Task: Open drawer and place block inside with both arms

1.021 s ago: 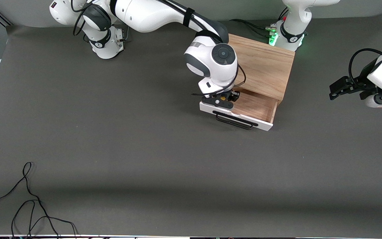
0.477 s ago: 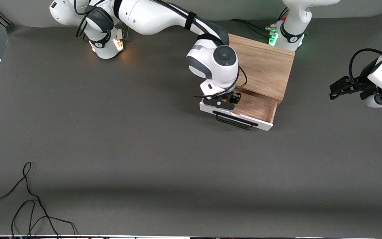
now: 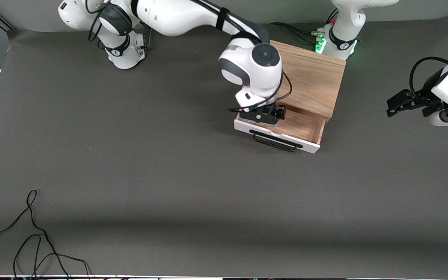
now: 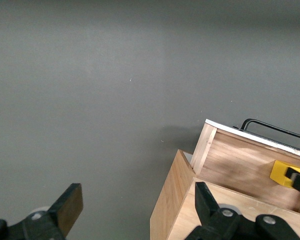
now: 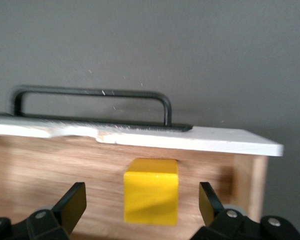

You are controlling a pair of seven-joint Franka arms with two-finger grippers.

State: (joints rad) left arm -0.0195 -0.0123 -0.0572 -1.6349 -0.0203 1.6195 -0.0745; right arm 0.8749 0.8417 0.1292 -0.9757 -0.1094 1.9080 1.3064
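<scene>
The light oak box has its drawer pulled open, with the white front and black bar handle toward the front camera. My right gripper is open just above the drawer's inside, at the end toward the right arm. The yellow block lies on the drawer's wooden floor between the spread fingers, touching neither, close to the white front. The front view hides it under the hand. My left gripper is open and empty, waiting over the table at the left arm's end. Its wrist view shows the drawer and the block.
A loose black cable lies on the grey table near the front camera at the right arm's end. The left arm's green-lit base stands beside the box's back corner.
My right hand has shifted a little toward the box and risen slightly over the drawer. The yellow between its fingers no longer shows in the front view. The left arm has not moved.
</scene>
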